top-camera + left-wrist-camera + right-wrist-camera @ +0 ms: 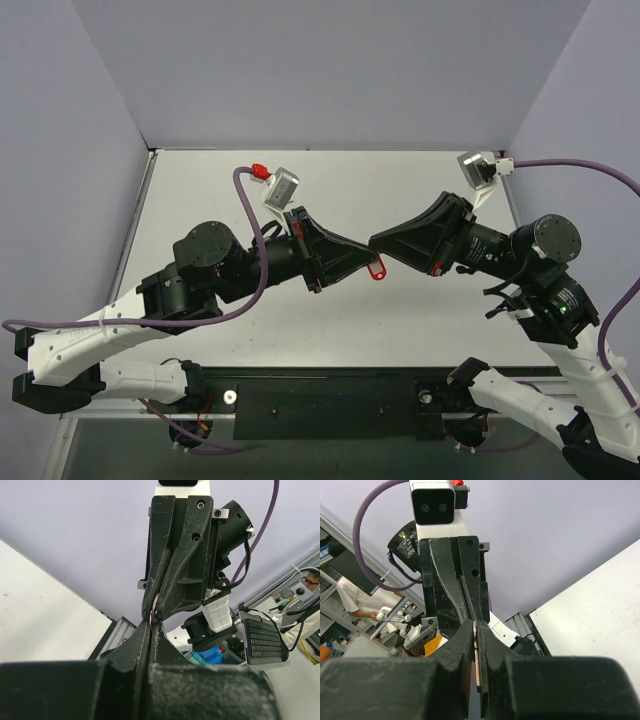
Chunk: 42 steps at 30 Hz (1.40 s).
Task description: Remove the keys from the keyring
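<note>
The keyring (154,611) shows as a thin metal arc held in the air above the middle of the table (330,180), right where the two grippers meet tip to tip. Its red tag (376,268) sticks out just below that meeting point in the top view, clear of the table surface. A thin edge of silvery metal, apparently the key (476,655), runs between the fingers of the right gripper (375,243), which are pressed together on it with no gap. The left gripper (366,259) comes in from the opposite side, its fingers likewise clamped flat against each other. A faint red line shows between them in its wrist view, so it seems to grip the keyring at the tag. Both arms reach inward from their bases at the near edge. A purple cable (245,215) loops over the left arm.
</note>
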{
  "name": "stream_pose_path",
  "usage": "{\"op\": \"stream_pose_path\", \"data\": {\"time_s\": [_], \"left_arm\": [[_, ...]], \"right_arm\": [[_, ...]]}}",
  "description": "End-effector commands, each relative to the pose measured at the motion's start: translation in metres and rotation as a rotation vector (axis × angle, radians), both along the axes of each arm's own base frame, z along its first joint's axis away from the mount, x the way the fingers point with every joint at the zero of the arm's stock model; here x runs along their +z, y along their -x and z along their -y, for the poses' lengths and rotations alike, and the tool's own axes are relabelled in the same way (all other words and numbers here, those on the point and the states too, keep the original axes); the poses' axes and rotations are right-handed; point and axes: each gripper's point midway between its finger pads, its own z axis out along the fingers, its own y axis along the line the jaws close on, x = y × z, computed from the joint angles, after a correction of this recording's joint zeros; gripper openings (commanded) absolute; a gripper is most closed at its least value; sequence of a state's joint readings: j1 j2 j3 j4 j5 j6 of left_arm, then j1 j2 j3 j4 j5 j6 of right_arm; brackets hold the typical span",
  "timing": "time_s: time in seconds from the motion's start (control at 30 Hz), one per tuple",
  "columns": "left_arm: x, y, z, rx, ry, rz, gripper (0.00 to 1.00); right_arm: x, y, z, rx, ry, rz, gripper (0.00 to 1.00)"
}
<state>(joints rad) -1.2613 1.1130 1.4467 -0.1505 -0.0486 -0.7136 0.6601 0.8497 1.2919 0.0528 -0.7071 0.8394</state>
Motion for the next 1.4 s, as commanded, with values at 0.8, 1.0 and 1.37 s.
{"op": "stream_pose_path", "data": {"time_s": [0.8,1.0,1.37], "left_arm": [[0.001,0.028,-0.024,-0.162,-0.286,0.195,0.53],[0.003,0.028,-0.016,-0.197,-0.27,0.188,0.48],[-0.001,0.031,-0.013,-0.227,-0.262,0.175,0.42]], "right_arm": [[0.004,0.053,0.01,0.19,-0.028,0.06,0.0],[0.005,0.054,0.012,0.173,-0.006,0.081,0.0],[0.008,0.052,0.011,0.157,-0.033,0.088,0.0]]}}
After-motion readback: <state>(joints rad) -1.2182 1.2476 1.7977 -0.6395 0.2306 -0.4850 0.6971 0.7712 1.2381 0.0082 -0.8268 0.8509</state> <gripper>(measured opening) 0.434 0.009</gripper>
